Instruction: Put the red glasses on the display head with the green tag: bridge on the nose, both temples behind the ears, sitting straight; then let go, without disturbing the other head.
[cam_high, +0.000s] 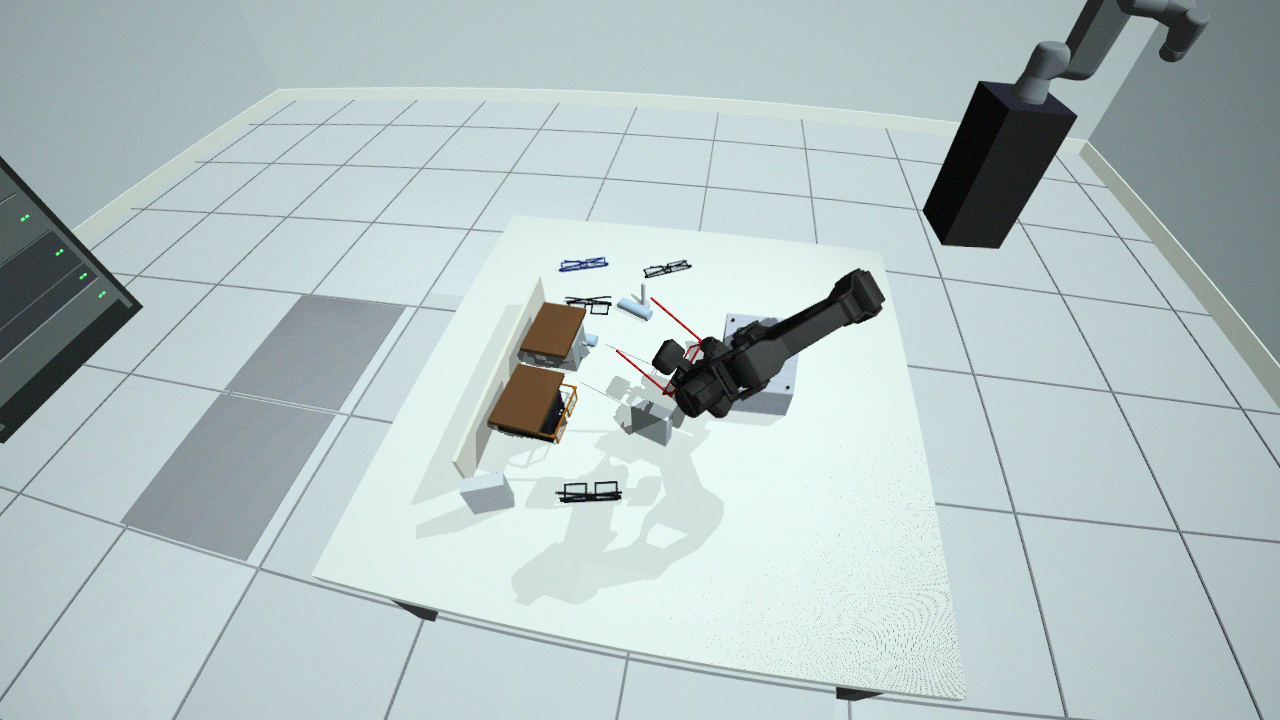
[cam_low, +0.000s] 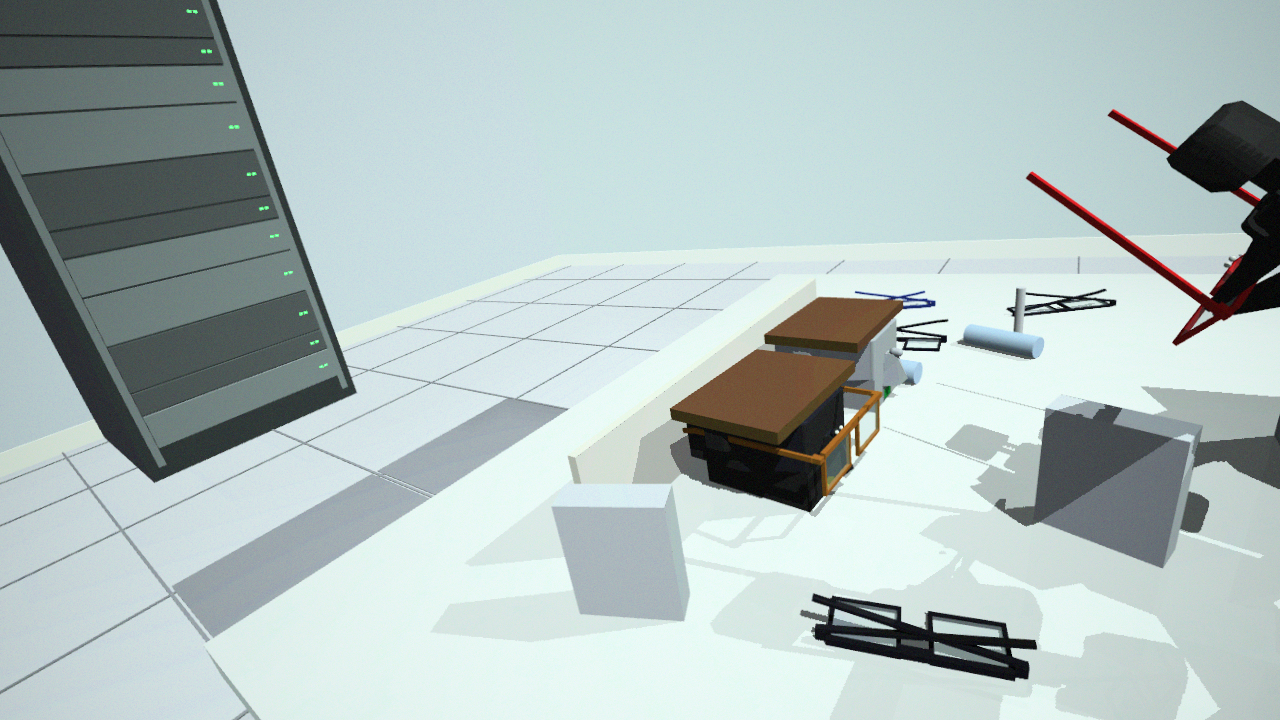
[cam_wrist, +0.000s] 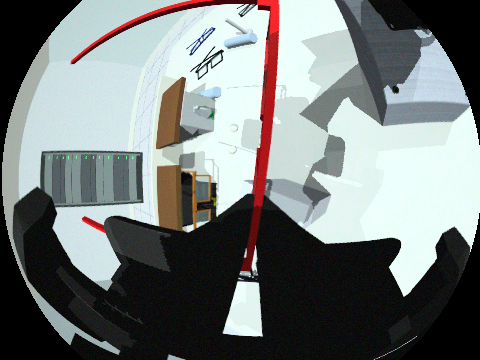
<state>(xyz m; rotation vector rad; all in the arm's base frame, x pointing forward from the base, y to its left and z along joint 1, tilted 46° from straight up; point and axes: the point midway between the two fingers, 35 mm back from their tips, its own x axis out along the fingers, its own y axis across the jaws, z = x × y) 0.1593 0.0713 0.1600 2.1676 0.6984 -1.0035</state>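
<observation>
My gripper (cam_low: 1229, 300) (cam_wrist: 255, 200) is shut on the front frame of the red glasses (cam_high: 641, 371) (cam_low: 1118, 239) (cam_wrist: 270, 75), high above the table. Both temples are unfolded and point up and towards the heads' side. The pale grey head (cam_low: 882, 360) (cam_wrist: 196, 111) has a flat brown top and a green tag (cam_low: 887, 391) (cam_wrist: 212, 114) low on its front; it wears no glasses. The other head (cam_low: 760, 470) (cam_wrist: 187, 200) is black, also brown-topped, and wears orange glasses (cam_low: 868, 392) (cam_wrist: 202, 175). The glasses touch neither head. The fingertips are hidden in the top view.
A low wall (cam_high: 496, 380) (cam_low: 693, 367) runs behind the heads. Grey blocks (cam_high: 487, 492) (cam_low: 617, 559) (cam_low: 1105, 483) stand near the black head and in front of it. Blue glasses (cam_high: 583, 264), several black pairs (cam_high: 589, 491) (cam_low: 926, 637) and a light blue cylinder (cam_high: 634, 308) (cam_low: 1002, 341) lie around.
</observation>
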